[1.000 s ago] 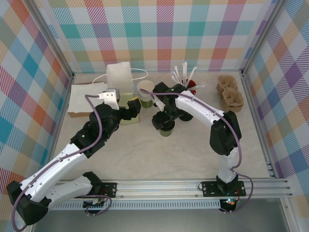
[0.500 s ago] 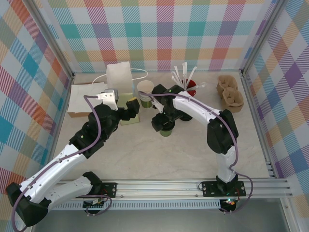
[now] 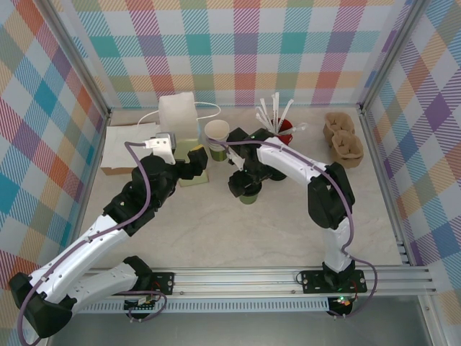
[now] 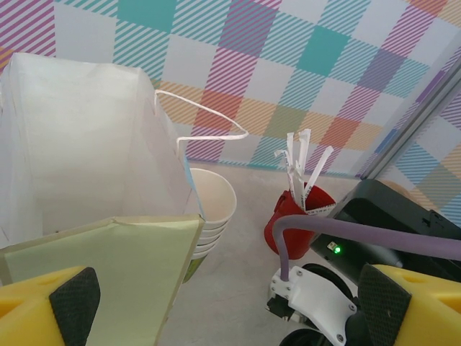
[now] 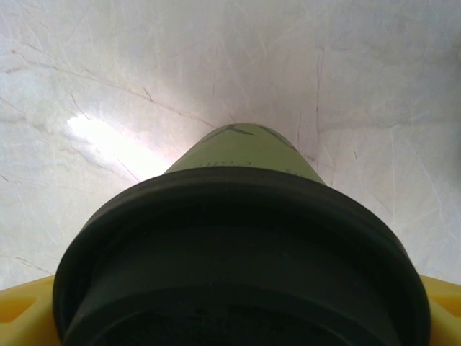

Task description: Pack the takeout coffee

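The takeout coffee [image 3: 249,195], an olive-green cup with a black lid, stands on the table just right of centre. My right gripper [image 3: 243,184] sits right over it. In the right wrist view the black lid [image 5: 238,259] spans the space between the yellow fingers [image 5: 20,308], which are starting to close at both sides of it, and the green cup wall [image 5: 245,148] runs down to the table. My left gripper [image 3: 196,164] is open beside the white paper bag [image 3: 178,117]. Its black pads [image 4: 70,303] stand far apart, with a pale green flat sheet [image 4: 115,277] below them.
A stack of lidless cups [image 3: 217,137] stands next to the white bag [image 4: 72,144]. The red mug of white sticks [image 3: 285,128] is behind the right arm. Brown cup carriers [image 3: 343,138] lie at the back right, flat pale papers [image 3: 124,148] at the back left.
My right gripper has shifted slightly over the cup, and the cup has barely moved. The left arm has stayed still.
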Controlling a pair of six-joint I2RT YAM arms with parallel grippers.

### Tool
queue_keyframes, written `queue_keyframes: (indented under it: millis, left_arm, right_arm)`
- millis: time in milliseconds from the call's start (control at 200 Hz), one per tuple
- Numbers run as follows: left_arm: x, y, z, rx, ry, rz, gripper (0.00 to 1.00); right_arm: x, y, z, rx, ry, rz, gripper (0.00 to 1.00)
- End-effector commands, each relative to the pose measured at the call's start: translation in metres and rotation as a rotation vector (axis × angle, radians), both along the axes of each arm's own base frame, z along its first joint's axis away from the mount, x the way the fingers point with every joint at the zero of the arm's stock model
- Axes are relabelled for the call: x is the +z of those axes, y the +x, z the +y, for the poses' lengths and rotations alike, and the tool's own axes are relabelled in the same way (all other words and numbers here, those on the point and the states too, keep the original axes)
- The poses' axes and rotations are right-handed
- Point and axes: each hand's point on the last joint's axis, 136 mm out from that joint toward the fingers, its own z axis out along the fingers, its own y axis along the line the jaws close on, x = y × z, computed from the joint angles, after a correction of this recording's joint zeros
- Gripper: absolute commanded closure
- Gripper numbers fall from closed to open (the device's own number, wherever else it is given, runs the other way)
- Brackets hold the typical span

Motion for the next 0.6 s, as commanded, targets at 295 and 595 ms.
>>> queue_keyframes:
  millis: [295, 595]
  left_arm:
    - [0.023, 0.002, 0.019, 0.063, 0.047, -0.054, 0.05]
    - [0.024, 0.003, 0.021, 0.066, 0.049, -0.054, 0.06]
  right_arm:
    - [0.041, -0.003, -0.12, -0.35, 0.039, -0.006, 0.16]
    - [0.035, 0.014, -0.209, -0.58, -0.028, -0.036, 0.17]
